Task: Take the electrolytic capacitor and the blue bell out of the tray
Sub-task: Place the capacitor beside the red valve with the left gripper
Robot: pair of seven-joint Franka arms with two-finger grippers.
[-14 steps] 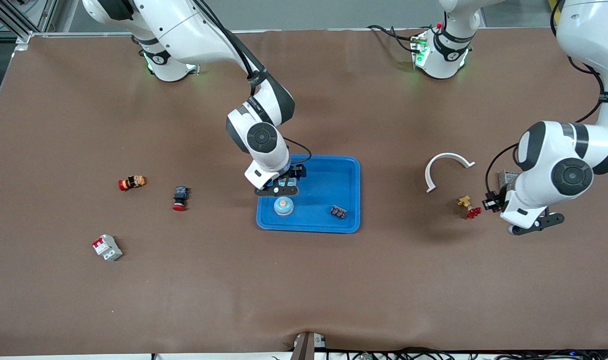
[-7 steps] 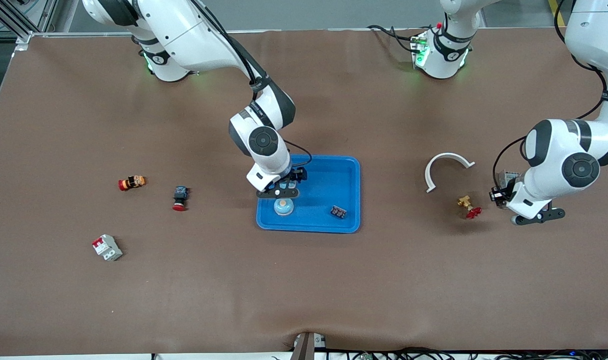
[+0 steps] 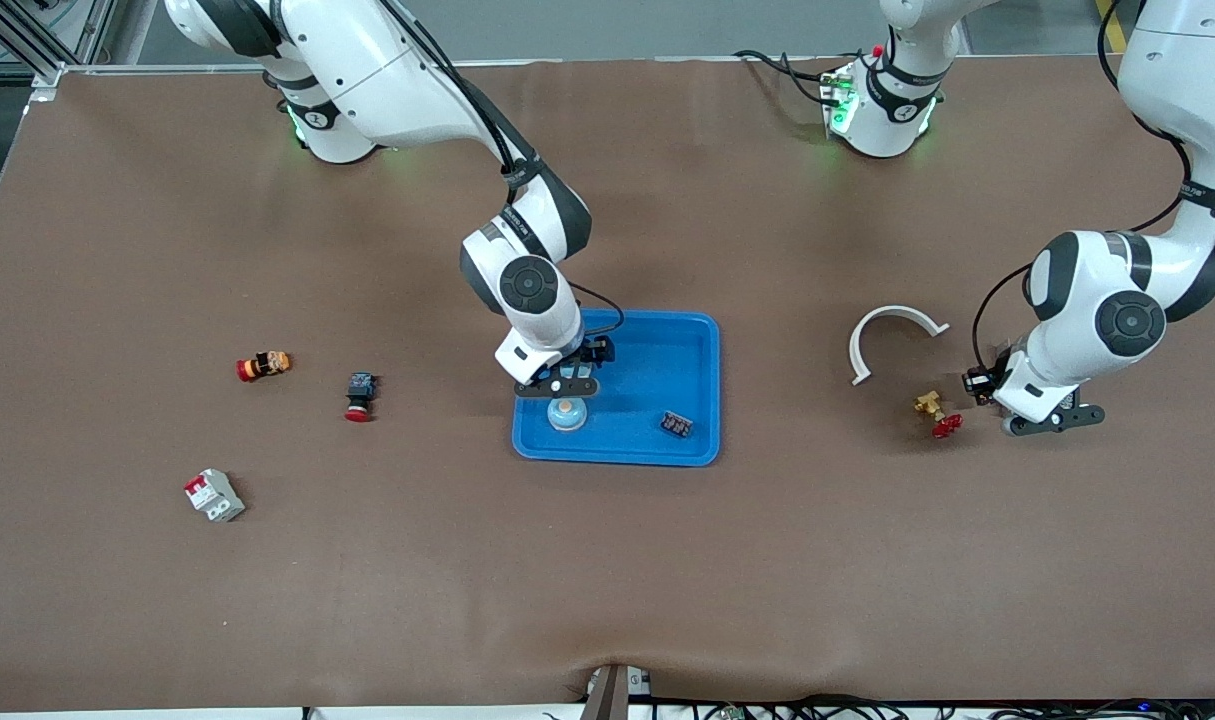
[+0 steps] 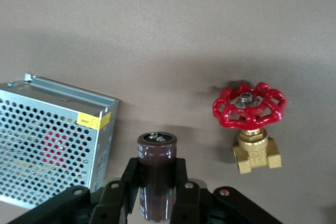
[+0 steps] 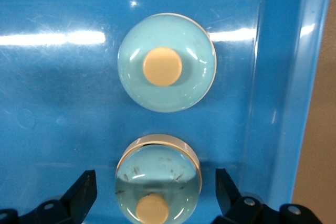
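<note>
Black fingers [image 5: 84,192] of the right gripper [image 3: 560,386] stand spread wide over the blue tray [image 3: 687,345], straddling one pale blue bell [image 5: 157,177] directly beneath them; a second, matching blue bell [image 5: 167,62] with a tan button sits just beside it on the tray floor, near the rim at the right arm's end. From the front only one bell [image 3: 567,413] shows clearly, the other hidden under the gripper. To do this step well, the fingers should probably descend evenly on both flanks of the dome below its widest part, staying clear of the neighbouring bell and the tray wall, since the smooth rounded shell looks likely to slip out of a high pinch.

The left gripper [image 3: 1050,421], well away from the tray toward the left arm's end of the tabletop [image 3: 607,580], pinches the dark brown electrolytic capacitor [image 4: 156,174] around its body. It hovers over bare tabletop between a red-handled brass valve [image 4: 249,121] and a perforated metal box [image 4: 50,142], so the capacitor is already out of the tray. A small dark part [image 3: 677,424] remains in the tray.
</note>
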